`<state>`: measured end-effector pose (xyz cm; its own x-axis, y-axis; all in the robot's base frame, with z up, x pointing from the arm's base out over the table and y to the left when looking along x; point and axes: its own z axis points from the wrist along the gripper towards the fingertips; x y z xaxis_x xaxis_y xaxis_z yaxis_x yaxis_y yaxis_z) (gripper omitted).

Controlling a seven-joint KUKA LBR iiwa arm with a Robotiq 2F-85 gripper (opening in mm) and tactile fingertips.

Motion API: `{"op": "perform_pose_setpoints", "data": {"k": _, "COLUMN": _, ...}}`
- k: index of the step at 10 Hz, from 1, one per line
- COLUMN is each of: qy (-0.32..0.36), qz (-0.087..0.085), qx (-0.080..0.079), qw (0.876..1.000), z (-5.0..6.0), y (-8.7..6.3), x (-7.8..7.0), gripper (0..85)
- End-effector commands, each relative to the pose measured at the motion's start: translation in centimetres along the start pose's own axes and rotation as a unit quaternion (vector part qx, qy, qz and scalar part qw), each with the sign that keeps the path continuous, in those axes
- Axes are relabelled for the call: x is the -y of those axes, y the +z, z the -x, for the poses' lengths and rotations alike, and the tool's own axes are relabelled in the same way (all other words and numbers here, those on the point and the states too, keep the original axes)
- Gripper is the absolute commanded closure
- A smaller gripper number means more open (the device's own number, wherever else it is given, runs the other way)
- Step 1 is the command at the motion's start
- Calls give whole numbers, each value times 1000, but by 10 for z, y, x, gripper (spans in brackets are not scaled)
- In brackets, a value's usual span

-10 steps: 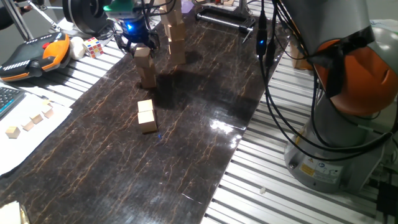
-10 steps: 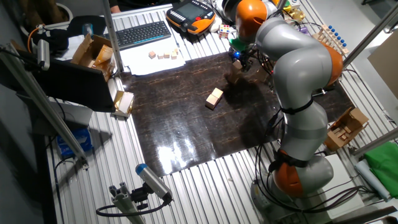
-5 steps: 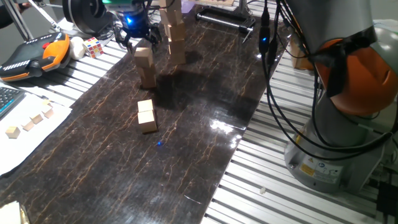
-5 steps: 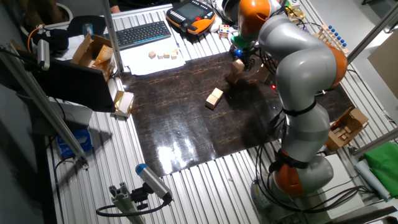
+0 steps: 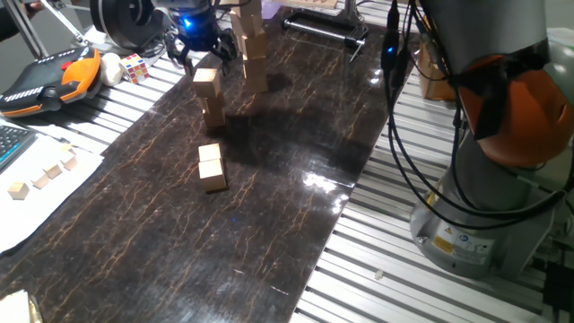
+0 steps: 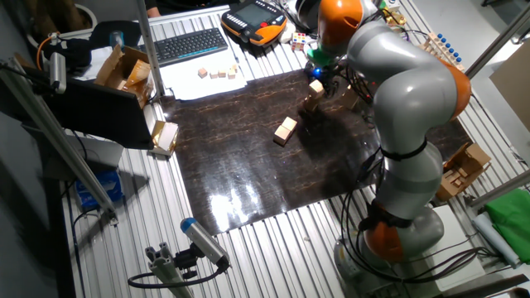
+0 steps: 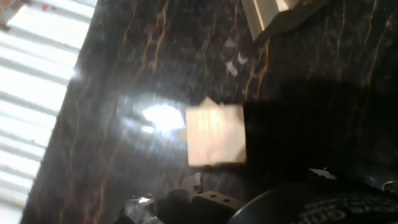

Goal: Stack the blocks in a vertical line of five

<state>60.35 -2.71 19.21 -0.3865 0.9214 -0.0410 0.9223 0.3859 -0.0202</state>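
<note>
One fixed view:
- Black two-finger gripper (image 5: 199, 56) w/ blue light, at far end of dark marbled table mat (image 5: 269, 206), just above the stack of pale tan wooden blocks (image 5: 211, 97). Cannot tell whether the fingers touch the top block; top block sits skewed on those under it.
- Pair of pale tan wooden blocks lying side by side (image 5: 212, 167), nearer on mat, well apart from gripper.
- Second tall pile of tan wooden pieces (image 5: 252, 49) behind stack.
- Multicoloured Rubik's cube (image 5: 134, 66) left of mat, beside orange-black teach pendant (image 5: 54, 79).
- Tiny pale cubes on white paper (image 5: 43, 178), left edge.

Other fixed view:
- Gripper (image 6: 317, 73) over stack (image 6: 312, 98); jaw state hidden by arm.
- Block pair (image 6: 286, 130) mid-mat.
- Open brown cardboard box (image 6: 124, 70) left of table; contents not clear.

Hand view:
- Blurred. Pale square top of stack (image 7: 215, 135) seen from above, centre frame. Gripper open.
</note>
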Motion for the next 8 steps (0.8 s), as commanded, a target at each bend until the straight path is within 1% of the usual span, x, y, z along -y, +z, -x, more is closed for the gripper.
{"op": "perform_pose_setpoints", "data": {"k": 1, "qy": -18, "qz": 5, "qx": -3, "qw": 1000, "z": -5, "y": 3, "x": 2, "gripper": 20}}
{"op": "perform_pose_setpoints", "data": {"k": 3, "qy": -24, "qz": 14, "qx": -13, "qw": 1000, "z": -14, "y": 13, "x": 2, "gripper": 17}}
{"op": "perform_pose_setpoints", "data": {"k": 4, "qy": -29, "qz": 14, "qx": -11, "qw": 999, "z": -19, "y": 19, "x": 2, "gripper": 13}}
{"op": "perform_pose_setpoints", "data": {"k": 5, "qy": -33, "qz": 20, "qx": -14, "qw": 999, "z": -25, "y": 25, "x": 3, "gripper": 10}}
{"op": "perform_pose_setpoints", "data": {"k": 7, "qy": -54, "qz": 24, "qx": -10, "qw": 998, "z": -37, "y": 41, "x": 6, "gripper": 3}}
{"op": "perform_pose_setpoints", "data": {"k": 8, "qy": -55, "qz": 31, "qx": -6, "qw": 998, "z": -44, "y": 49, "x": 8, "gripper": 3}}
